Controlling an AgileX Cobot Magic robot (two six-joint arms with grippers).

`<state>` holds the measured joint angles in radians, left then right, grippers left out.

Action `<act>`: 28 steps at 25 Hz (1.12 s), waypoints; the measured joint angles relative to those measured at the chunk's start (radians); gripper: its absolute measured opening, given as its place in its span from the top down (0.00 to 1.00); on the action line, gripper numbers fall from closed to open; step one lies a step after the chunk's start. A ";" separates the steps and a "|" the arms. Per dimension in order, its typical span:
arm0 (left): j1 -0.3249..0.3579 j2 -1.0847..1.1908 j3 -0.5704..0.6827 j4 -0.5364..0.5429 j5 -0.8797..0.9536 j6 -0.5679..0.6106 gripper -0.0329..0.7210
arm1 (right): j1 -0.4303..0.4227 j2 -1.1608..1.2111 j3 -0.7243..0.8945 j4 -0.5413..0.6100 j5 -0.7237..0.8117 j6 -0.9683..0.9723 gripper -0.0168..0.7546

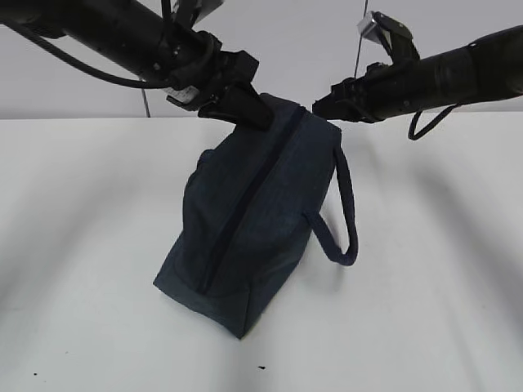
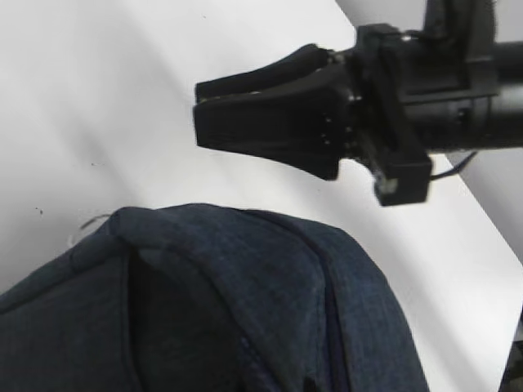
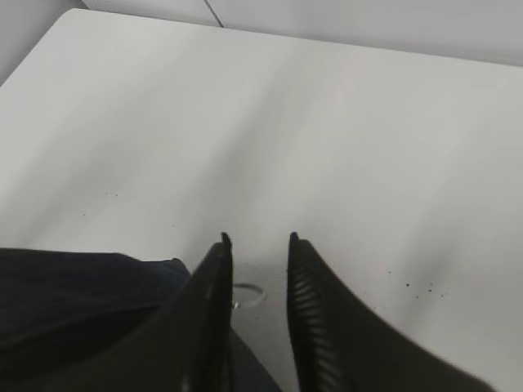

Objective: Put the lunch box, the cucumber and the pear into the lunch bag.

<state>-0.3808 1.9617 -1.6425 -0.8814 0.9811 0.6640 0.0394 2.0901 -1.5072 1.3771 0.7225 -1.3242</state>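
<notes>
Ring pull [image 3: 248, 293] being let go by right gripper [image 3: 257, 240], jaws narrowly parted, empty. Left gripper [image 1: 243, 110] against lunch bag [image 1: 253, 220]; jaws shut.

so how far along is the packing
No lunch box, cucumber or pear shows on the table and the lunch bag looks zipped along its top, so packing seems done, though its inside is hidden. In hand: left tool and open right tool sit at its far end. Remaining: seemingly nothing.

Dark navy lunch bag [image 1: 253, 220], black tools [image 1: 245, 110], plain white table [image 1: 425, 310].
</notes>
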 joint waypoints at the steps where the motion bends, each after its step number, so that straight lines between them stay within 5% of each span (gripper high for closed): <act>1: 0.000 0.007 0.000 -0.003 -0.014 0.000 0.94 | 0.000 -0.008 0.000 0.000 0.000 0.000 0.71; 7: 0.000 0.028 -0.001 -0.020 -0.075 0.000 0.77 | 0.000 -0.060 0.000 -0.030 0.013 0.000 0.46; 12: 0.022 0.028 -0.003 -0.028 -0.110 0.000 0.55 | 0.000 -0.126 0.000 -0.203 0.026 0.076 0.41; 18: 0.046 -0.013 -0.003 0.053 -0.100 0.000 0.52 | 0.000 -0.233 0.000 -0.512 0.078 0.255 0.41; 28: 0.047 -0.205 -0.003 0.296 -0.068 -0.098 0.51 | 0.000 -0.398 0.000 -0.806 0.222 0.546 0.40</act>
<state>-0.3340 1.7569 -1.6454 -0.5859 0.9127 0.5659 0.0391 1.6921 -1.5072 0.5710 0.9444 -0.7781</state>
